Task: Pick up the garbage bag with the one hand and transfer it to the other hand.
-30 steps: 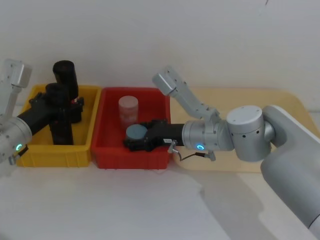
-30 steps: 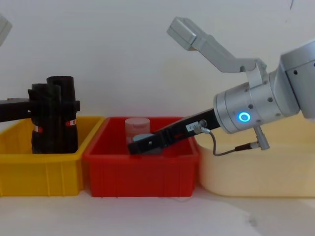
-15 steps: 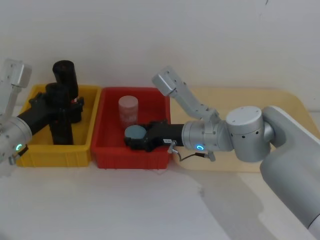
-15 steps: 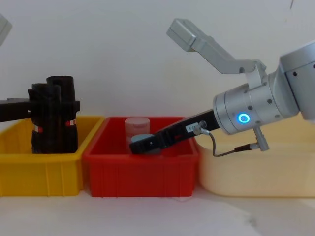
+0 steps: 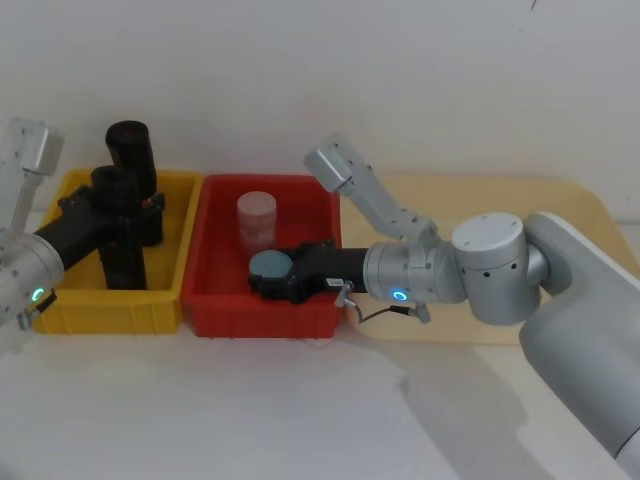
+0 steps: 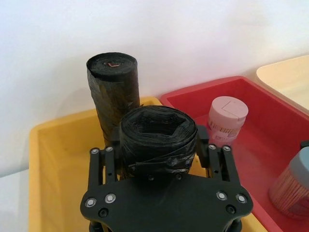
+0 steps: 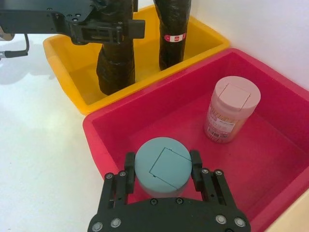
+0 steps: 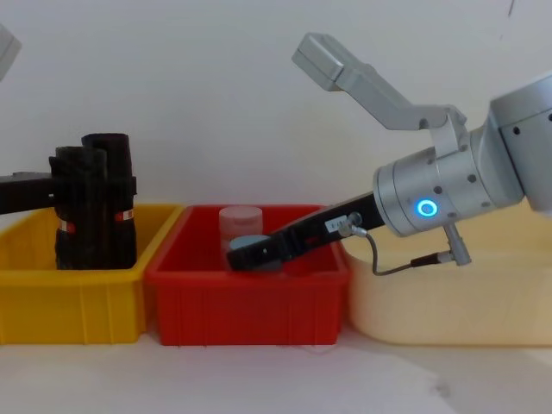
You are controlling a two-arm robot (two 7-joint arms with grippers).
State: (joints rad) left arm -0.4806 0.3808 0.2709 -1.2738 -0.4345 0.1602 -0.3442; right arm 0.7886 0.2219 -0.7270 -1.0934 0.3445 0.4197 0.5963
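Garbage bag (image 6: 158,131) stands upright in yellow bin (image 5: 110,310), 9 o'clock on the table (image 5: 250,400), with a second roll (image 5: 128,150) at its 12. Left gripper (image 5: 120,210): arm level from 9, jaws closing on the mid-body. Probably light, fairly stiff, film slick; I'd leave the top end free for handover. Right gripper (image 7: 162,166) slopes down from 3 into red bin (image 5: 262,322), jaws grasping blue-lidded jar (image 5: 270,264).
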